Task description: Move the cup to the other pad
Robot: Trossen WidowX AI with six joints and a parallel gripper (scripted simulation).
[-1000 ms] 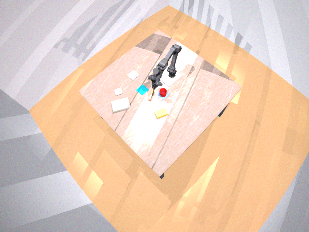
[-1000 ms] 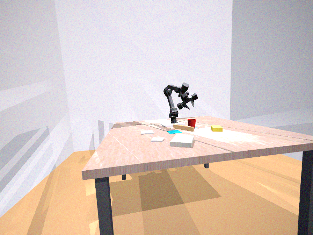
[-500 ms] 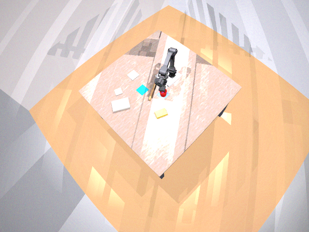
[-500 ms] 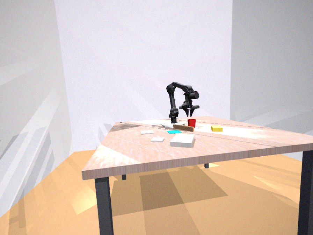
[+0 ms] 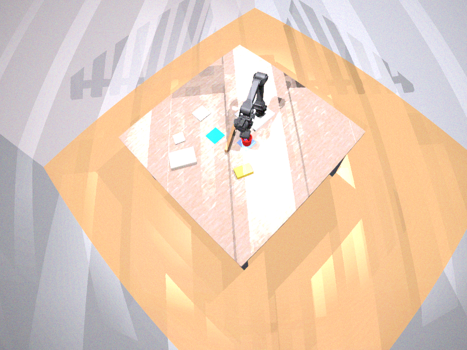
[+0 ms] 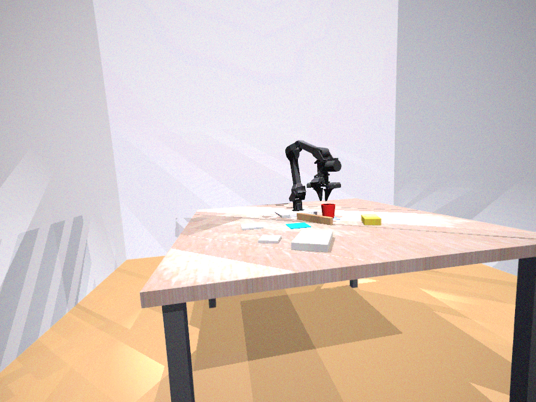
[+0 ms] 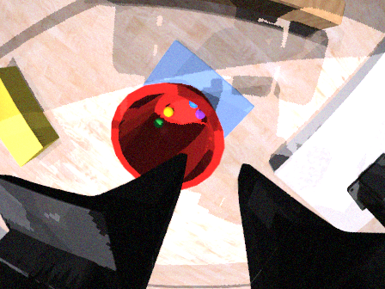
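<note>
The red cup (image 5: 247, 141) (image 6: 328, 210) (image 7: 146, 146) stands upright on the blue pad (image 5: 240, 142) (image 7: 172, 64). Inside it lie several marbles, among them a yellow marble (image 7: 168, 112), a green marble (image 7: 158, 123) and a purple marble (image 7: 200, 113). The other pad, the cyan pad (image 5: 215, 135) (image 6: 298, 225), lies flat across the wooden bar from the cup. My gripper (image 6: 323, 200) (image 7: 213, 165) points down, partly open and empty, with its tips above the cup's rim. In the wrist view one fingertip overlaps the rim and the other is beside the cup.
The low wooden bar (image 5: 229, 141) (image 6: 313, 218) (image 7: 326, 10) stands between the pads. A yellow block (image 5: 243, 171) (image 6: 371, 220) (image 7: 17, 125) lies near the cup. A white box (image 5: 183, 158) (image 6: 312, 240) and two small white tiles lie beyond the cyan pad. A white slab is by the arm's base.
</note>
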